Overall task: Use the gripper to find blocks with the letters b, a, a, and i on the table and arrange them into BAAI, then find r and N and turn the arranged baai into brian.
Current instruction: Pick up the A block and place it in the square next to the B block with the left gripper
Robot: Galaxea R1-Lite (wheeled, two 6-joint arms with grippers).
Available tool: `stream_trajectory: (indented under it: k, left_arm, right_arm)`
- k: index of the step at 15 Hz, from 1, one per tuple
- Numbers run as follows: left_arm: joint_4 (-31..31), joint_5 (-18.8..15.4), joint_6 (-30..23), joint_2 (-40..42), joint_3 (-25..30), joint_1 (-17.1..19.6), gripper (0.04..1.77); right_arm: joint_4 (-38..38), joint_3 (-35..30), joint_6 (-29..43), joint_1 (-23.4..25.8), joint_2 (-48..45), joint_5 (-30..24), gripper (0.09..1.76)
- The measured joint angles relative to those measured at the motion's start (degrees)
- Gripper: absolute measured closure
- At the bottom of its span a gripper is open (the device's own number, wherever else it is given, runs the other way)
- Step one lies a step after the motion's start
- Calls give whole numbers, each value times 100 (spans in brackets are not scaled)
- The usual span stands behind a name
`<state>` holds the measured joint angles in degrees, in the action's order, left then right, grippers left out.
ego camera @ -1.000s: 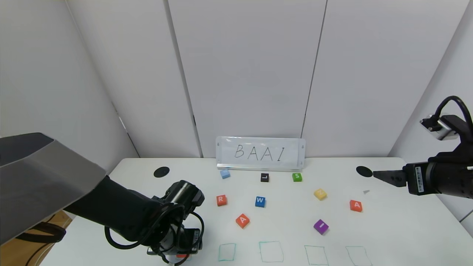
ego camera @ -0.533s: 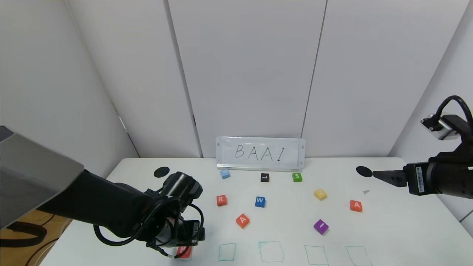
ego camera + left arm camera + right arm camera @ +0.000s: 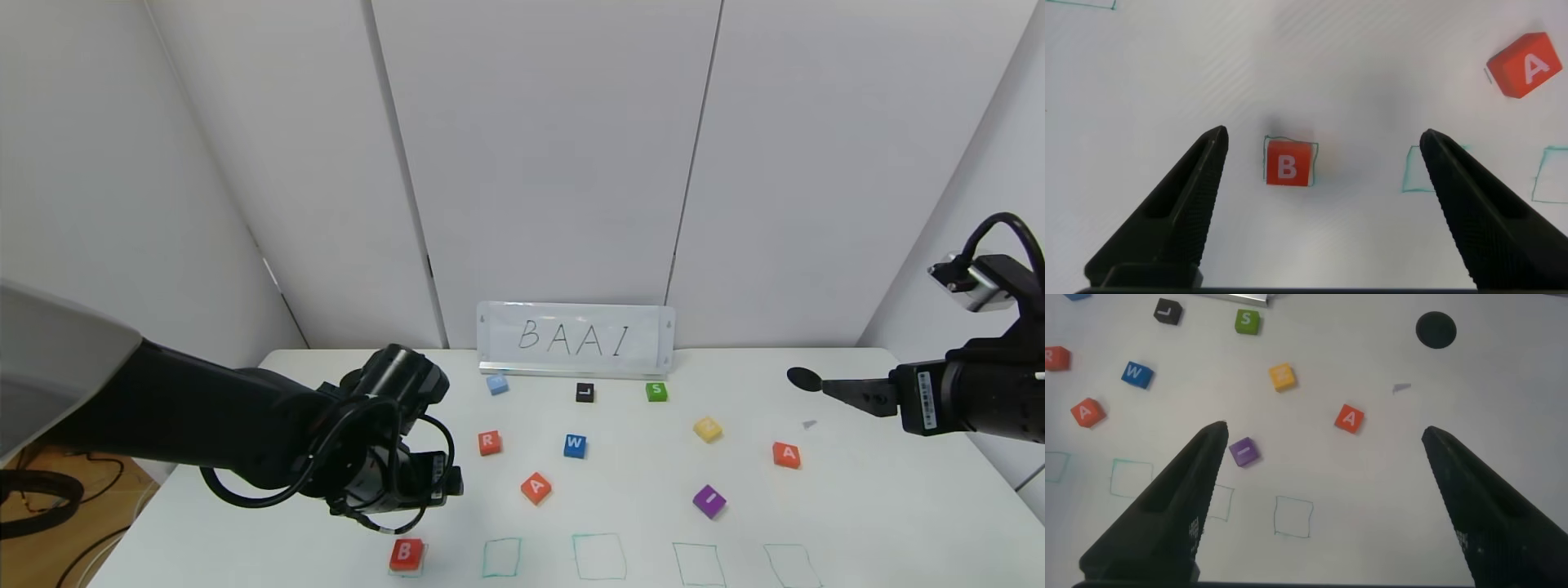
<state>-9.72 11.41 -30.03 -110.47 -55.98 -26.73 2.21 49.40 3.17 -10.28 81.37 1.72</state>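
The orange-red B block (image 3: pixel 406 554) (image 3: pixel 1288 163) lies free on the table (image 3: pixel 857 506), inside the leftmost green square. My left gripper (image 3: pixel 433 486) (image 3: pixel 1323 137) hovers above it, open and holding nothing. One A block (image 3: pixel 535 487) (image 3: pixel 1527 65) sits mid-table, the other A block (image 3: pixel 786 455) (image 3: pixel 1349 418) at the right. The purple I block (image 3: pixel 709 500) (image 3: pixel 1242 452) is between them. The r block (image 3: pixel 488 443) lies left of centre. No N is readable. My right gripper (image 3: pixel 833 386) (image 3: pixel 1324 433) hangs open over the right side.
Blue W (image 3: pixel 575 445), black L (image 3: pixel 584 392), green S (image 3: pixel 656 391), yellow (image 3: pixel 707 429) and light blue (image 3: pixel 497 383) blocks are scattered behind. A BAAI sign (image 3: pixel 575 339) stands at the back. Several green squares (image 3: pixel 598 556) line the near edge. Two black holes (image 3: pixel 357 380) flank the sign.
My left gripper opened wider and rose back from the near edge, leaving the B block uncovered in its square. The right arm barely moved.
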Motion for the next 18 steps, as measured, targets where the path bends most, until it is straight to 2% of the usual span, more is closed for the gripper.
stream_trajectory:
  k: [3, 6, 10, 18]
  left_arm:
    - [-427, -20, -71, 30, -352, -13, 12]
    - [-1018, -90, -255, 13, -956, -66, 12]
    - [-1108, -105, -503, -205, -1314, -302, 11]
    - [-1324, -49, -816, -510, -1759, -477, 10]
  right_arm:
    - [2, -1, 0, -16, -34, 5, 14]
    - [-7, -1, 0, -16, -69, 5, 14]
    - [-10, 13, -2, -16, -130, 6, 14]
    - [4, -17, 0, -127, -172, 99, 14]
